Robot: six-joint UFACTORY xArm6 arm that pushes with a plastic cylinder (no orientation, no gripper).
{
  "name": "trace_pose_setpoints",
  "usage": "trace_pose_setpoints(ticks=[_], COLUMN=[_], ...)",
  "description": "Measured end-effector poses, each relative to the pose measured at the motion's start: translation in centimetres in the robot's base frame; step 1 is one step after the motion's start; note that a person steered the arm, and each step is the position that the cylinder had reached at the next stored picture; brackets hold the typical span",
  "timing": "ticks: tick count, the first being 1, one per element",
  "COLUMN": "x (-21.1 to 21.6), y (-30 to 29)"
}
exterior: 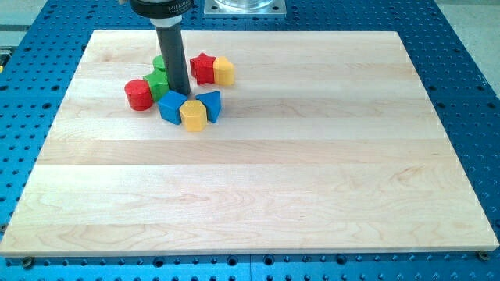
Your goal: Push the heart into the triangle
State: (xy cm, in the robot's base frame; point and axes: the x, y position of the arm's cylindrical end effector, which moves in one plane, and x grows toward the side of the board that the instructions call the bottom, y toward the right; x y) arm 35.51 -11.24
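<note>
The yellow heart lies near the view's top left, touching the right side of a red star. The blue triangle lies just below them, a short gap away, touching a yellow hexagon. My tip stands left of the star and heart, between a green block and a blue cube. It sits at the cube's top edge, up and to the left of the triangle. It does not touch the heart.
A red cylinder lies left of the green block. All blocks cluster in the top left of the wooden board. A blue perforated table surrounds the board.
</note>
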Motion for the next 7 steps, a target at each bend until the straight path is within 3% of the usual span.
trace_pose_setpoints(ticks=[3, 4, 5, 7], x=[-1.3, -6.3, -9.0, -2.1], y=[11.3, 13.7, 11.5, 8.0])
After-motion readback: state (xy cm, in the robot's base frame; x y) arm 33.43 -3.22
